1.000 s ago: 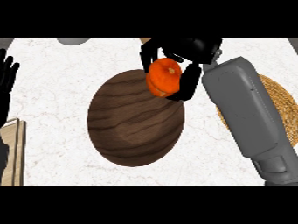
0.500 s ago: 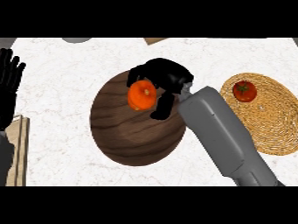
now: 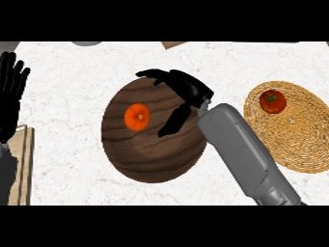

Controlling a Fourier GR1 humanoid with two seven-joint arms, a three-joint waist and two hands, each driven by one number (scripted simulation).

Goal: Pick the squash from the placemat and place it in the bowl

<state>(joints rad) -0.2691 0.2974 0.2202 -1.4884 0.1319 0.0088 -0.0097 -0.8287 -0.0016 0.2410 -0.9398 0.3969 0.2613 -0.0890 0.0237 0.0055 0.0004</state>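
An orange squash lies inside the dark wooden bowl at the counter's middle, left of the bowl's centre. My right hand hovers over the bowl's upper right part, open, fingers spread and apart from the squash. A round woven placemat lies to the right and carries a red tomato. My left hand rests open at the left edge, fingers up.
A wooden board shows at the lower left edge beside my left forearm. A grey object and a tan object peek in at the counter's far edge.
My right hand carried the squash leftward over the bowl, then opened. The squash now lies in the bowl, and the hand has drawn back to the right of it.
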